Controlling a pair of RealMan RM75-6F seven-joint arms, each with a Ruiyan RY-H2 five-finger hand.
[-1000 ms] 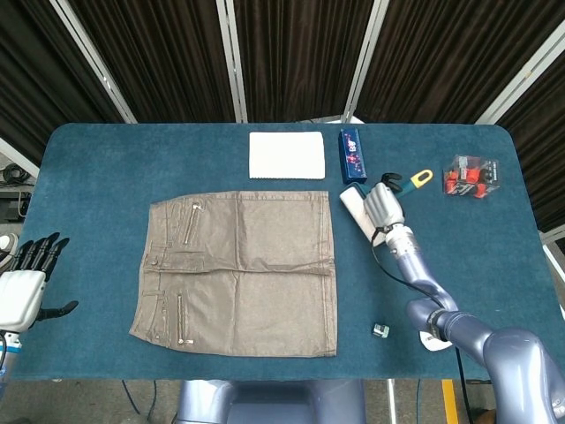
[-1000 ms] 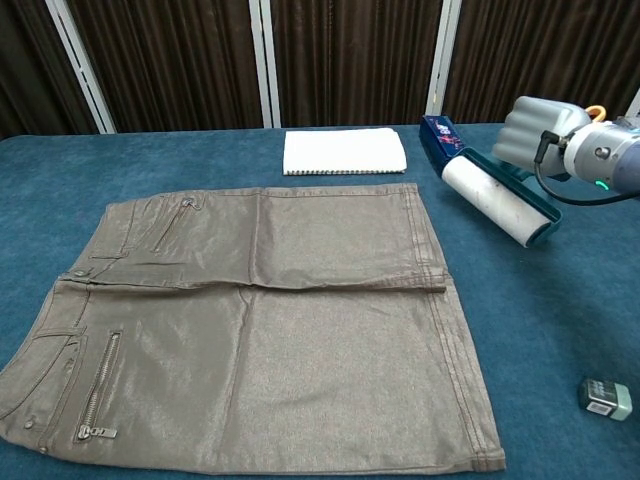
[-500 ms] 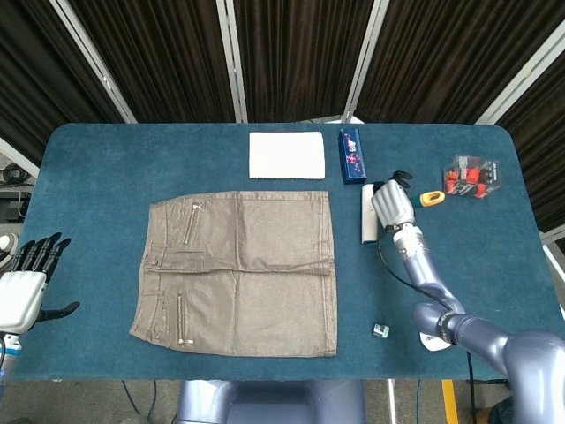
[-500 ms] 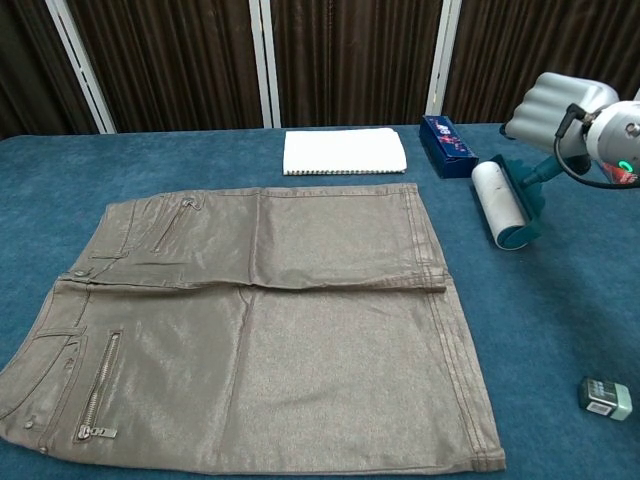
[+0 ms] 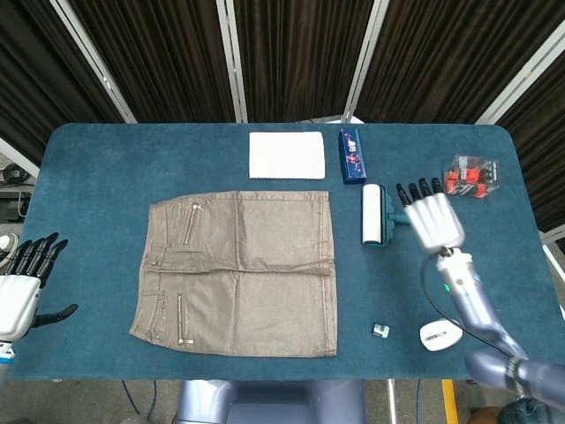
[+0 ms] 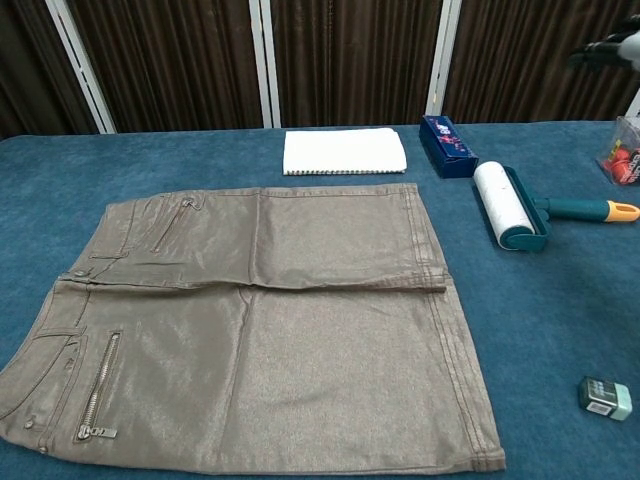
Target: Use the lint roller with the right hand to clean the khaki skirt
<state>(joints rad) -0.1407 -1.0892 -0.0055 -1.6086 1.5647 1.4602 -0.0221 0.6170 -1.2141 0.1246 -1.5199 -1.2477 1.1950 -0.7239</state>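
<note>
**Roller set down, right hand lifted clear**

The right hand (image 5: 433,219) had released the lint roller (image 5: 374,215) and risen, fingers spread and empty. The roller lay on the surface at the khaki skirt's (image 5: 240,272) 3 o'clock, just beside it. The left hand (image 5: 19,291) was open and idle. Judging by this, cleaning looked finished or paused.

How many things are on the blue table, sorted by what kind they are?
Skirt: 1
Lint roller: 1
White spiral notebook: 1
Dark blue box: 1
Clear box of red bits: 1
Small grey-green gadget: 1
White oval gadget: 1
Total: 7
</note>
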